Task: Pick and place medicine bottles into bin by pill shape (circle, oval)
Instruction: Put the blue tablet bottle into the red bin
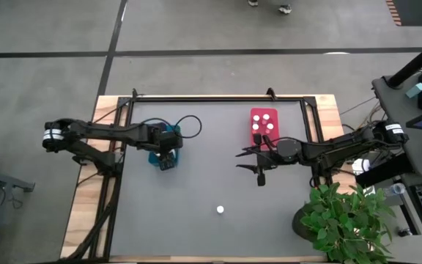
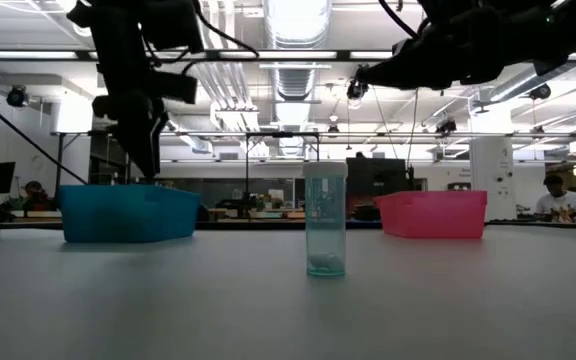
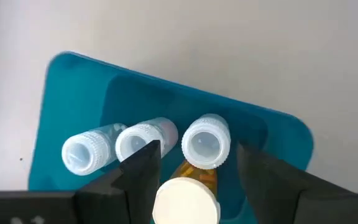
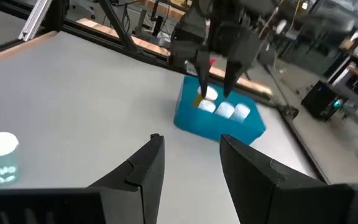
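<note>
Lone bottle (image 2: 325, 219): clear bluish cylinder, white round cap, upright mid-surface (image 1: 196, 227), apart from both bins.
Blue bin (image 3: 166, 99): smooth plastic, rounded corners; three white ribbed-cap bottles (image 3: 143, 140) inside.
Red bin (image 1: 264, 126): white caps visible.
Left gripper (image 3: 194, 171) over blue bin, fingers (image 3: 143, 163) spread, orange bottle (image 3: 188, 193) between them; contact unclear.
Right gripper (image 4: 188, 165) beside red bin, fingers parted, empty.

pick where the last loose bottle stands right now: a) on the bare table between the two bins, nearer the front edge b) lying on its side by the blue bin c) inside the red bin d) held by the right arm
a: one bottle stands upright alone on the table, apart from the blue bin and the red bin.
</note>
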Controlling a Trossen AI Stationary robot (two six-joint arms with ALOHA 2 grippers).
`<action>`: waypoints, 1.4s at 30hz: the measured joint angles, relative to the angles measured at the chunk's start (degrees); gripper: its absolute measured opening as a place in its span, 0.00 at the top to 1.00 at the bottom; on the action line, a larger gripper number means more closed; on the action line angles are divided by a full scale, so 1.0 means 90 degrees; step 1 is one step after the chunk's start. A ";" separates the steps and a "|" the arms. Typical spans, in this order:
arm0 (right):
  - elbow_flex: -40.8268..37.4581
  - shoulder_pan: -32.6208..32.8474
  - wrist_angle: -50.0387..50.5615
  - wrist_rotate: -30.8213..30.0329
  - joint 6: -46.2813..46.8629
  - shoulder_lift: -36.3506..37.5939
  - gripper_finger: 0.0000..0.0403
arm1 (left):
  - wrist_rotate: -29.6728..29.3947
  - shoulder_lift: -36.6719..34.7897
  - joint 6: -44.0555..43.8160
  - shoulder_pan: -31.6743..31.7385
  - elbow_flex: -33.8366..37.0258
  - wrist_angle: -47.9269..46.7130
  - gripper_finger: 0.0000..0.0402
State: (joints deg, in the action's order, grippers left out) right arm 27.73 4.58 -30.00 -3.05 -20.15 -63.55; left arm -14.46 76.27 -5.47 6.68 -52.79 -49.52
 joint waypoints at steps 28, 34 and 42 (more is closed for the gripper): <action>0.1893 0.1387 0.2561 0.0005 0.1923 -0.1175 0.64 | 0.0006 -0.0994 0.0656 -0.1368 -0.0114 0.4237 0.52; 0.2328 0.1742 0.2599 0.0005 0.2103 -0.1982 0.64 | 0.0006 -0.0994 0.0656 -0.1536 -0.0112 0.4289 0.52; 0.3001 0.2013 0.2666 0.0005 0.2299 -0.3003 0.61 | 0.0005 -0.0994 0.0647 -0.1659 -0.0084 0.4292 0.52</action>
State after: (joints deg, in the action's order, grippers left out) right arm 54.73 22.70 -6.01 -3.00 0.55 -90.58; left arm -14.41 67.33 0.34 -8.25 -53.55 -10.89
